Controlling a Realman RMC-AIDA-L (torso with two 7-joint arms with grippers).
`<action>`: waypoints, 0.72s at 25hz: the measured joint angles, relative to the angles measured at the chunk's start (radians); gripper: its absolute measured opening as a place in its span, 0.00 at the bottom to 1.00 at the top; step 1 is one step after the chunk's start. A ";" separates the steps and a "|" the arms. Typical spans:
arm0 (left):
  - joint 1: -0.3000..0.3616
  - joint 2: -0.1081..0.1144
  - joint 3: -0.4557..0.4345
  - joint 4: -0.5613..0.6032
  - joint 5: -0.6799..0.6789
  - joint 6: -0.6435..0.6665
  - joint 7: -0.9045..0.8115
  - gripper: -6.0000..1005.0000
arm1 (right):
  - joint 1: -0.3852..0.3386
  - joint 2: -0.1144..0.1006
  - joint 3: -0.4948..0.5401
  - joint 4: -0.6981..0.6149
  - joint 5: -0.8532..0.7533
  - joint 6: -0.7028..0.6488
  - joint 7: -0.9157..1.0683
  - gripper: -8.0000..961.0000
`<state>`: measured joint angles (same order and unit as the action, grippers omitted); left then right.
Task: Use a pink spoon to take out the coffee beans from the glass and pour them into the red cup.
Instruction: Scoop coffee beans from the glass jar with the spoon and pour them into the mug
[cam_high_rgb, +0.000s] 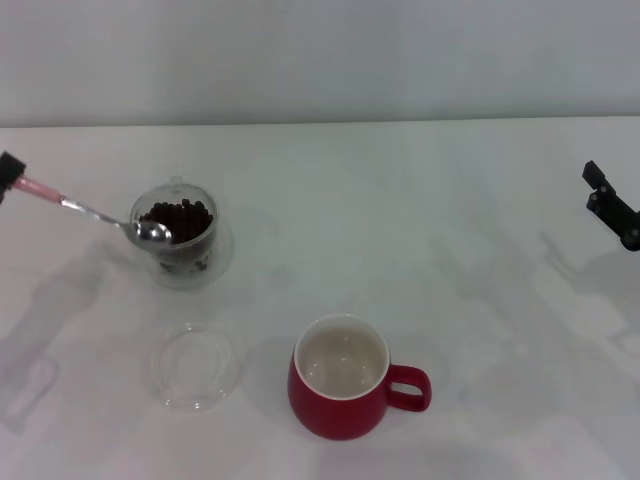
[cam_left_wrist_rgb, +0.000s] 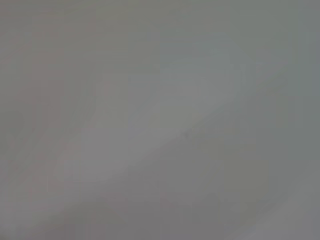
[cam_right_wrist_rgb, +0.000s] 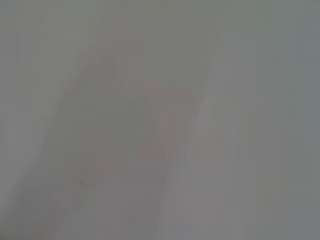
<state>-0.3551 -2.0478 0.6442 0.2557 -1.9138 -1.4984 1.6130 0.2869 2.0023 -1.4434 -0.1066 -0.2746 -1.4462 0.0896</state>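
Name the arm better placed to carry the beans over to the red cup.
Left. Its gripper holds the pink spoon, bowl at the glass; the right gripper sits far off.

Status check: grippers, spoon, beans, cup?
Left gripper holds pink-handled spoon, bowl over dark beans in clear glass. Red mug empty. Right gripper parked.

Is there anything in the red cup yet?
No: in the head view the red cup shows only its bare white inside, while the coffee beans sit in the glass.
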 joint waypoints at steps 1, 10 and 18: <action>-0.007 0.003 0.000 0.005 0.003 0.004 -0.005 0.13 | 0.000 0.000 0.000 -0.002 0.000 0.000 0.001 0.87; -0.081 0.022 0.000 0.111 0.101 0.114 -0.087 0.13 | -0.002 0.005 -0.009 -0.009 -0.008 -0.052 0.032 0.87; -0.173 0.068 0.002 0.119 0.191 0.244 -0.138 0.13 | -0.008 0.008 -0.034 0.000 -0.010 -0.094 0.065 0.87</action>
<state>-0.5278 -1.9797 0.6461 0.3747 -1.7230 -1.2539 1.4753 0.2784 2.0100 -1.4774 -0.1065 -0.2850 -1.5398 0.1550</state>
